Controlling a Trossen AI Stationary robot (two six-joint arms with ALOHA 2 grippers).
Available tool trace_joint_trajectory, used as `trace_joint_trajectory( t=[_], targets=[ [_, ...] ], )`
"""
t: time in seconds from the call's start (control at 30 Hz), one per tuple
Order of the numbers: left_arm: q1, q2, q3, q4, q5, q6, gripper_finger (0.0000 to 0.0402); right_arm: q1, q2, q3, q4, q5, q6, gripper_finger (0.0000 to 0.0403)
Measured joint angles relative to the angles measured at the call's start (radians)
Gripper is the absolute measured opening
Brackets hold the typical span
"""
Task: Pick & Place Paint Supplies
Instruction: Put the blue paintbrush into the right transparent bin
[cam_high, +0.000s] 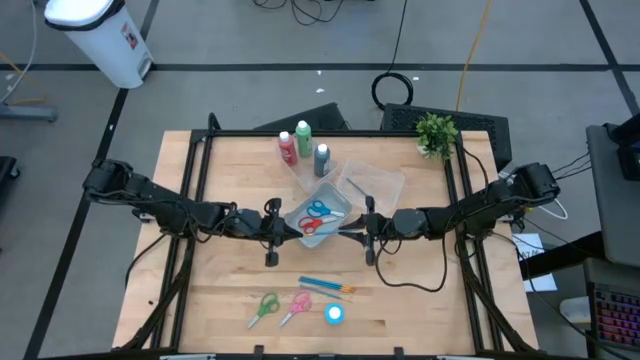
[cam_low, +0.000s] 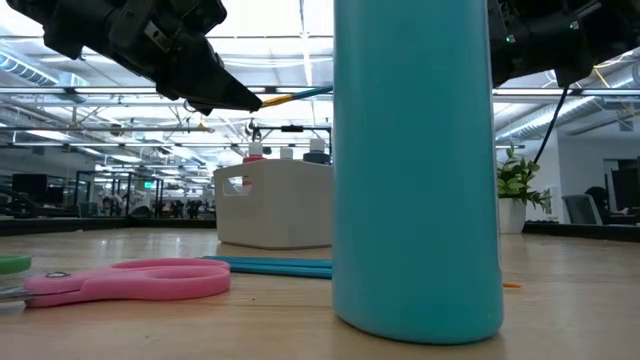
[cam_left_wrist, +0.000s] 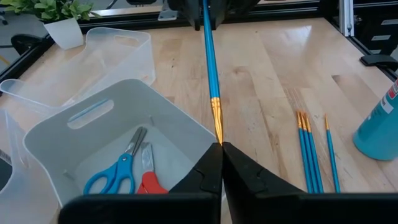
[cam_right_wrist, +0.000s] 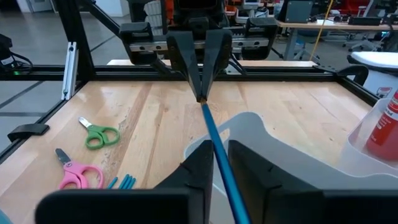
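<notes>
A thin blue orange-tipped brush (cam_left_wrist: 209, 68) hangs in the air between my two grippers, over the near edge of a pale grey tub (cam_left_wrist: 93, 134). My left gripper (cam_left_wrist: 221, 144) is shut on the brush's orange tip. My right gripper (cam_right_wrist: 214, 155) faces it from the table's right and is closing on the blue shaft. Blue scissors (cam_left_wrist: 115, 177) and red scissors (cam_left_wrist: 149, 183) lie flat in the tub. Several more brushes (cam_high: 325, 287), green scissors (cam_high: 264, 306), pink scissors (cam_high: 298, 305) and a light blue bottle (cam_high: 334, 314) rest on the near table. My left gripper pinches the brush's orange tip end (cam_left_wrist: 217, 132) at the free ends of its two fingers. The fingers come from the table's left, slanting a little down, and lie along the brush. The brush is lifted clear and runs about level toward the other gripper. My right gripper has the blue shaft (cam_right_wrist: 210, 134) between its two fingers, toward the handle end. The fingers come level from the table's right and lie along the brush. The brush hangs clear of the tub and the table.
A second, clear tub (cam_high: 372, 182) sits behind the first. Red (cam_high: 288, 148), green (cam_high: 303, 137) and grey (cam_high: 321, 160) bottles stand at the far middle. A small potted plant (cam_high: 437, 133) is at the far right corner. Bare wood lies left and right of the arms.
</notes>
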Motion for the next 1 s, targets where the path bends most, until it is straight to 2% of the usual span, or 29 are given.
trace_joint_trajectory(
  t=[0.27, 0.4, 0.57, 0.67, 0.77, 0.83, 1.0],
  targets=[
    [0.000, 0.000, 0.000, -0.001, -0.002, -0.001, 0.0013, 0.000, 0.000, 0.000, 0.000, -0.021, -0.024, 0.0008],
    [-0.001, 0.000, -0.001, 0.001, 0.002, 0.012, 0.0012, -0.011, -0.001, 0.000, 0.005, -0.070, -0.023, 0.0006],
    [-0.002, 0.001, -0.002, 0.033, -0.033, -0.001, 0.0010, -0.021, -0.024, -0.001, -0.014, -0.072, -0.003, 0.0005],
    [0.000, 0.001, -0.002, 0.065, -0.080, -0.030, 0.0033, -0.027, -0.067, -0.001, -0.068, -0.070, 0.020, 0.0005],
    [0.000, 0.001, -0.002, 0.091, -0.104, -0.056, 0.0074, -0.025, -0.135, -0.001, -0.154, -0.064, 0.047, 0.0004],
    [0.000, 0.001, -0.001, 0.101, -0.104, -0.069, 0.0104, -0.016, -0.185, -0.001, -0.224, -0.006, 0.060, 0.0004],
    [-0.002, 0.001, -0.001, 0.086, -0.096, -0.042, 0.0162, 0.031, -0.295, -0.001, -0.433, 0.217, 0.123, 0.0004]
  ],
)
